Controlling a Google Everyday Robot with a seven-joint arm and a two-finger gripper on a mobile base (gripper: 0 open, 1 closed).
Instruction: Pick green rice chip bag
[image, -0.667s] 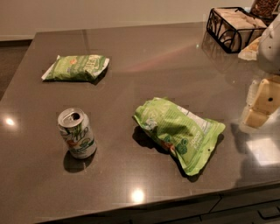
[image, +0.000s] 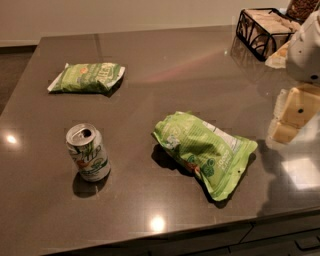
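Only the gripper has visibly moved since the earlier frame, a little to the left: every item sits where it was.

1. Counter (image: 130, 210): dark and glossy. Its front edge runs along the bottom of the view, and its left edge falls away at the far left.
2. Can (image: 88, 152): upright and opened, front left, well apart from the chip bag.
3. Chip bag (image: 205, 152): lime green, puffy, lying flat at front centre-right. Its lowest corner is near the front edge. Untouched.
4. Gripper (image: 292, 117): at the right edge of the view, beside the bag's right end but apart from it. It carries nothing; it is wide open.
5. Small bag (image: 87, 77): flat, far left, well apart from the rest.
6. Basket (image: 250, 30): far right corner, beyond the gripper.

Status: the pick looks not yet begun. Approach, grasp and lift all remain.

Room: bare counter lies between gripper and chip bag, with nothing in the path, and the bag has bare counter on every side. The front edge is the one limit, since a push that way could slide the bag off.
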